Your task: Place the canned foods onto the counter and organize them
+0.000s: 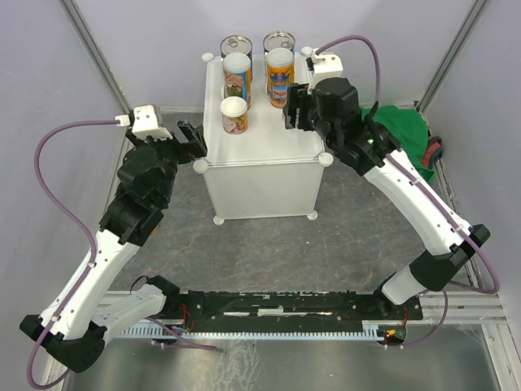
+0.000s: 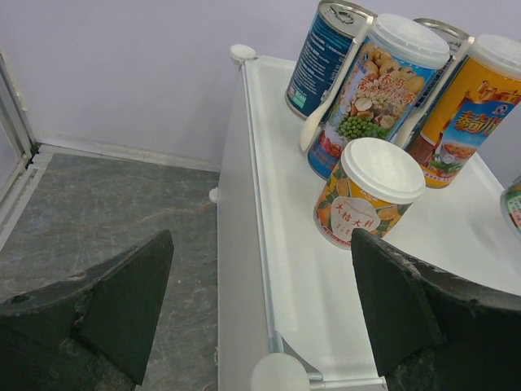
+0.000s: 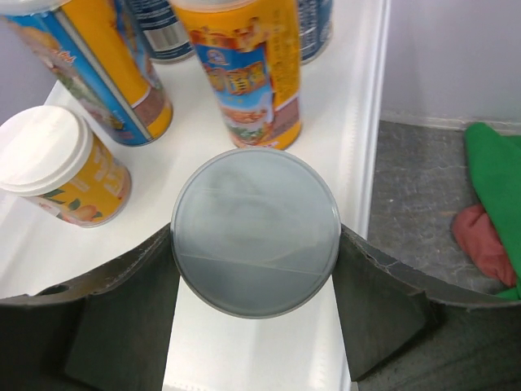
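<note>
The white counter [image 1: 269,142] carries several cans. Two blue cans with silver tops [image 1: 236,42] [image 1: 278,41] stand at the back. In front of them are a tall colourful can [image 1: 237,75] and a tall orange can [image 1: 279,72], then a short yellow can [image 1: 234,114]. My right gripper [image 1: 295,106] is over the counter's right side, shut on a can with a grey lid [image 3: 255,232]; the gripper hides this can from above. My left gripper [image 2: 264,309] is open and is just beside the counter's left edge [image 2: 244,244], near the short yellow can [image 2: 366,195].
A green cloth [image 1: 403,126] and a red object [image 3: 480,240] lie on the grey floor right of the counter. Round knobs [image 2: 278,373] mark the counter's corners. Metal frame posts [image 1: 98,57] and purple walls enclose the space.
</note>
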`<state>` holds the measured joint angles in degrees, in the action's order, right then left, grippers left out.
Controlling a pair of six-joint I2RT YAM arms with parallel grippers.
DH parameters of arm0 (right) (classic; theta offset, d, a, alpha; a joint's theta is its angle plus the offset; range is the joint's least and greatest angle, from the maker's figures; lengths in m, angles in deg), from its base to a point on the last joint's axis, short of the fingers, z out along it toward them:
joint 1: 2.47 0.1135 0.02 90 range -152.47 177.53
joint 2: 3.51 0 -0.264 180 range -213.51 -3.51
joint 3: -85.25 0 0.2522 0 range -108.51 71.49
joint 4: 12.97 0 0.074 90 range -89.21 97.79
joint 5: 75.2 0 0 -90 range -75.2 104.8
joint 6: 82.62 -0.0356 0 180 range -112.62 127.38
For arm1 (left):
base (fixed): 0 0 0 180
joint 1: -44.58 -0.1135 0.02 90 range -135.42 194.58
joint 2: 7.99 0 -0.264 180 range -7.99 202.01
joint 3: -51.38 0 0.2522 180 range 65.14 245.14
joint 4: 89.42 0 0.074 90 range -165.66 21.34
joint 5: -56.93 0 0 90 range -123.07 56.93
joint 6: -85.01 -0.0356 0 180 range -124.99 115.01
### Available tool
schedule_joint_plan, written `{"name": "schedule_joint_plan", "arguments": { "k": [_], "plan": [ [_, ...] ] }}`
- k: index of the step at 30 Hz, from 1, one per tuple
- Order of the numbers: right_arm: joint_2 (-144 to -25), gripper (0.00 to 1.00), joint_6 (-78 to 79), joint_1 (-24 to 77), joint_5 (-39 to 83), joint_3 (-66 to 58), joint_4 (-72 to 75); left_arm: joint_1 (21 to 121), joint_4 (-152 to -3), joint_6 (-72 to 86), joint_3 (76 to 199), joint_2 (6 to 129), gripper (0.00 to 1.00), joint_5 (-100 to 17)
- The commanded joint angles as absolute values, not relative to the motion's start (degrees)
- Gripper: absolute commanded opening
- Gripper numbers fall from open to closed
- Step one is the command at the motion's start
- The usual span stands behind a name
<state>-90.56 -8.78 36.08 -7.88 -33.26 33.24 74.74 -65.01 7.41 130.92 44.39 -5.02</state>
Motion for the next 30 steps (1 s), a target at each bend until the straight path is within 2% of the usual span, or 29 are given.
{"name": "schedule_joint_plan", "arguments": {
  "k": [1,22,28,30],
  "plan": [
    [-92.74,0.10,-6.80,37.84,-9.00,-40.00,31.25,74.95,-67.45,8.81,130.23,43.03,0.95,-5.65],
    [-102.35,0.11,-6.90,38.94,-8.30,-47.66,36.09,74.96,-67.29,8.19,127.56,41.06,0.95,-5.38],
    [-103.78,0.19,-6.94,38.93,-8.73,-48.10,37.30,74.91,-67.23,8.01,127.63,41.39,0.95,-5.27],
    [-103.96,0.27,-7.03,38.93,-8.78,-47.91,37.57,74.91,-67.11,8.01,127.46,41.38,0.95,-5.16]
  ]
}}
